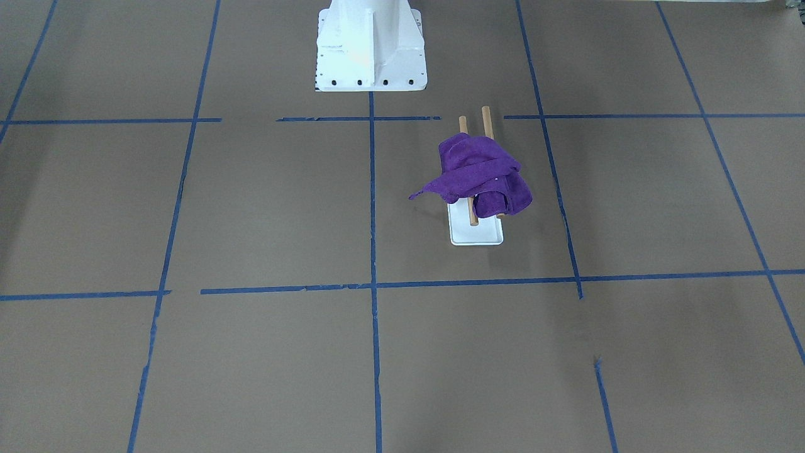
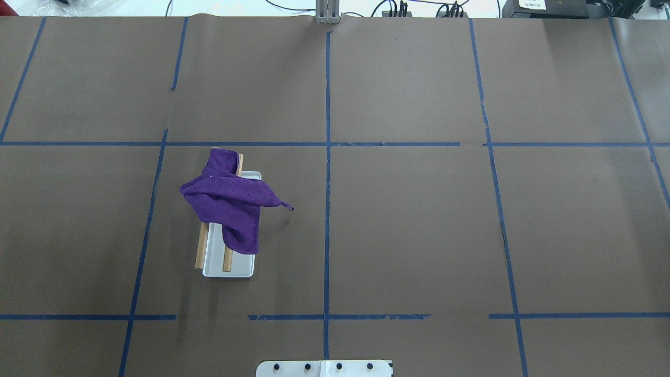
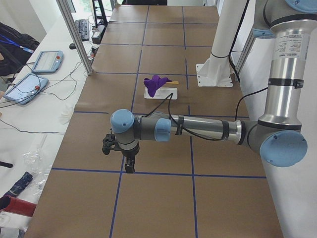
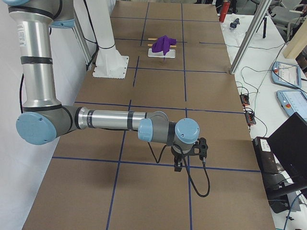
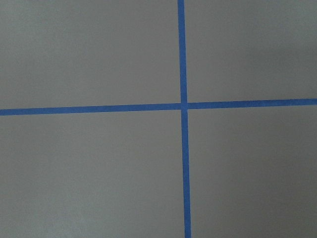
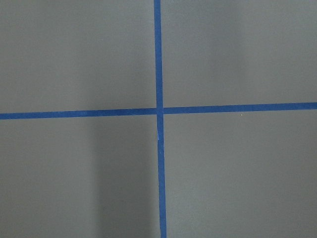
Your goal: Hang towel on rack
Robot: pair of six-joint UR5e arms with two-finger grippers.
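Brown paper-covered counter (image 1: 251,365), crossed by blue tape lines (image 1: 375,352), filled the front view's foreground. At about 2 o'clock from its middle, the crumpled purple cloth towel (image 1: 481,176) lay bunched over the two brown wooden dowels (image 1: 486,117) of the small white-based rack (image 1: 477,236), hung there, though untidily.

From overhead, the white bolted pedestal (image 2: 324,368) sat at 6 o'clock and the towel at 9 o'clock, its small hanging loop (image 2: 289,208) poking toward 3 o'clock.

Seen from the left end, the left tool (image 3: 130,167) hovered over bare counter, well apart from the towel at 12 o'clock. Whether its fingers were spread I could not tell.

The right-end view showed the right tool (image 4: 178,166) likewise far off, its state equally unclear.

Both wrist views held only tape crossings.

Judging by its folds, the towel would be light, limp and unbreakable. A pinch at a free corner or the loop should serve for any straightening.
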